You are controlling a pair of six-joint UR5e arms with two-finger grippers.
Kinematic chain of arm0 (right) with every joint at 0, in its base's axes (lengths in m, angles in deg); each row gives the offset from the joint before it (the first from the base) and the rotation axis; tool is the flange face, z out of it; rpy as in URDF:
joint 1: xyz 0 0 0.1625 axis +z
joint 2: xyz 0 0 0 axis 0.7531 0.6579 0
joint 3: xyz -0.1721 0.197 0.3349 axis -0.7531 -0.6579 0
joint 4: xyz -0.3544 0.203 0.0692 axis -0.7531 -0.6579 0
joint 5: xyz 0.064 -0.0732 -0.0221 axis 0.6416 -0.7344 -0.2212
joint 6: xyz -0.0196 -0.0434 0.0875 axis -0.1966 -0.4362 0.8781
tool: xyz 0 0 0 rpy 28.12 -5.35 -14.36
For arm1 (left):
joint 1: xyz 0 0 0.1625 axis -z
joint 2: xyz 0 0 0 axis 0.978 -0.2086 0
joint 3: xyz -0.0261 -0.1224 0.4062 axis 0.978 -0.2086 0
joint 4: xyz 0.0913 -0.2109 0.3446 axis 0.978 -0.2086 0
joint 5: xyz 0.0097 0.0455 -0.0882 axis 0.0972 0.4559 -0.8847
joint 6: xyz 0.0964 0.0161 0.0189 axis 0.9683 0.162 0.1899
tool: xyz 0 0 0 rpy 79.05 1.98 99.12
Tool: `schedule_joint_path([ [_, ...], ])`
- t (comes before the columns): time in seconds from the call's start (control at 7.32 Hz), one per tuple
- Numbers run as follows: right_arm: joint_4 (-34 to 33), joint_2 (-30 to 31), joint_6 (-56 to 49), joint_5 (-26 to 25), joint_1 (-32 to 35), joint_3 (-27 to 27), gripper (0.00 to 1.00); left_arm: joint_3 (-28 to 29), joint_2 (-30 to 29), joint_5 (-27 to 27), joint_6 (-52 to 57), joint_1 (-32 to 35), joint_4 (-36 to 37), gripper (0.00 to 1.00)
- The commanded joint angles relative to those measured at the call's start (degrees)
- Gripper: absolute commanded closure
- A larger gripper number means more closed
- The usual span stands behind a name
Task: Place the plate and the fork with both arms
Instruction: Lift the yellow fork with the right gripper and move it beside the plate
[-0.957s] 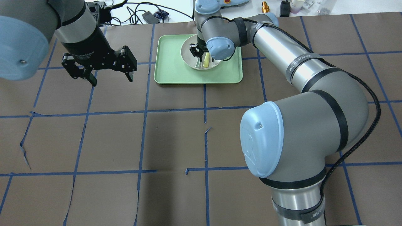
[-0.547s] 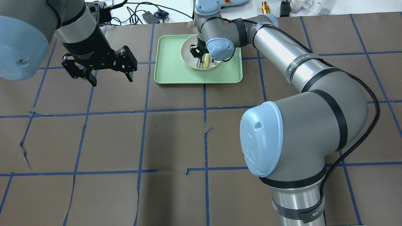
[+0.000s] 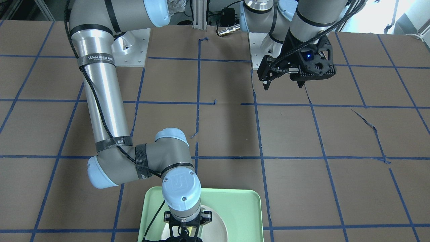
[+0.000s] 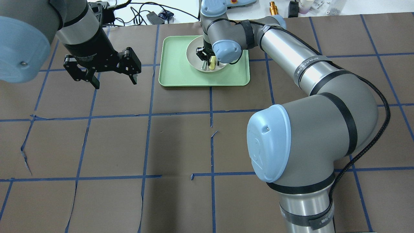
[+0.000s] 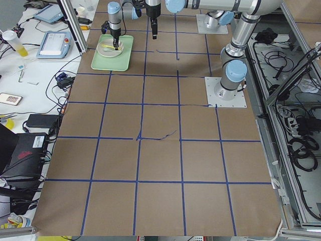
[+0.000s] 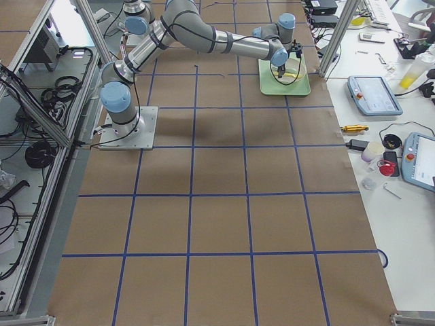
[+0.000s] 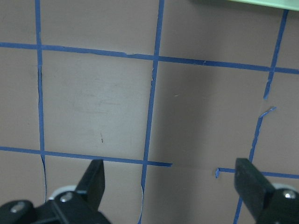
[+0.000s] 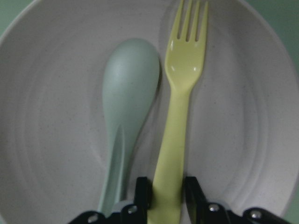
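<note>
The white plate (image 8: pixel 46 140) sits in the mint-green tray (image 4: pixel 174 74) at the table's far side. In it lie the yellow fork (image 8: pixel 180 107) and, to its left, a pale grey-green spoon (image 8: pixel 126 102), side by side. My right gripper (image 8: pixel 168 198) reaches down into the plate, its two fingers pressed against both sides of the fork's handle end. In the overhead view the right gripper (image 4: pixel 204 56) is over the plate (image 4: pixel 193 55), with the fork (image 4: pixel 212 63) showing beside it. My left gripper (image 4: pixel 115 83) hangs open and empty above the table, left of the tray.
The table is covered in brown paper with a blue tape grid. The tray (image 3: pixel 235 201) shows at the bottom edge of the front view. Cables and small items lie beyond the table's far edge (image 4: pixel 152 16). The left wrist view shows only bare paper under the left gripper (image 7: pixel 172 184).
My right wrist has shifted slightly over the plate, settling the gripper on the fork's handle. The left arm has not moved.
</note>
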Motion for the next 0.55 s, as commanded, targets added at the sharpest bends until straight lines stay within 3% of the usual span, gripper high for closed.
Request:
schedule_joint_path([
  [0.0,0.0,0.1,0.0,0.1,0.0,0.0,1.0,0.0,-0.1,0.0,0.0,0.0,0.1,0.0],
  [0.41,0.5,2.2,-1.5,-0.1,-0.2,0.3,1.0,0.0,-0.2,0.0,-0.1,0.0,0.0,0.0],
])
